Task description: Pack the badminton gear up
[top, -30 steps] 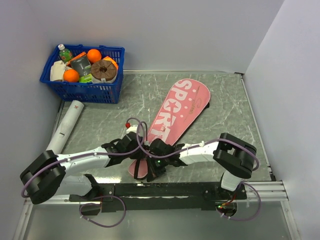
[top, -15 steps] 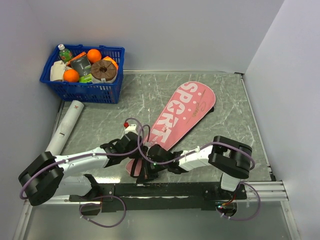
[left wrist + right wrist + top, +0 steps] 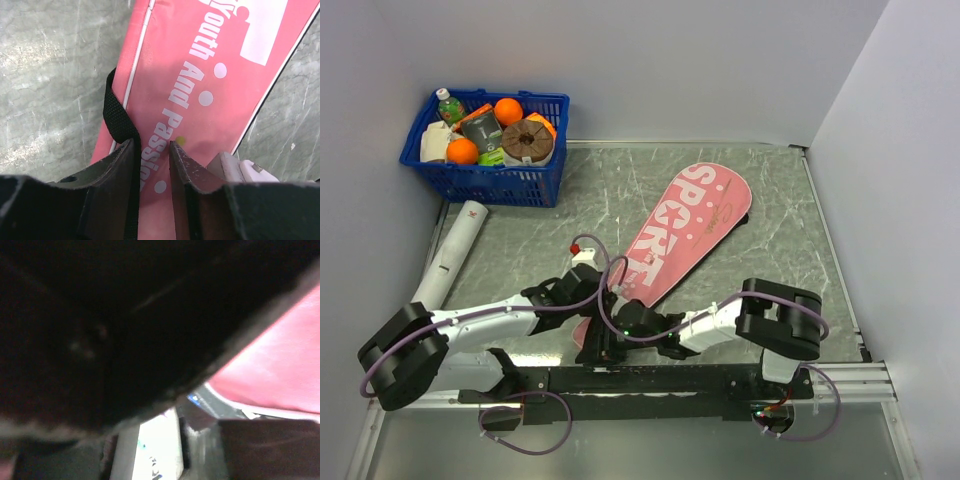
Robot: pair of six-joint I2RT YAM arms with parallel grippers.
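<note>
Left wrist view: left pincer (image 3: 150, 144) at the narrow end of the racket bag (image 3: 215, 75), with closing-up apparently the step in hand.
Its jaws stand narrowly apart astride pink fabric beside the black strap (image 3: 117, 112). The right pincer (image 3: 605, 345) crowds the same end, its camera nearly black, so I cannot tell whether either truly grips. The bag lies diagonally mid-desk (image 3: 570, 190), and the white tube (image 3: 450, 255) rests well apart at left. Next: let go of that end, then fetch the tube.

Racket bag (image 3: 685, 225) lies right of tube (image 3: 450, 255), basket (image 3: 485, 183) behind.
</note>
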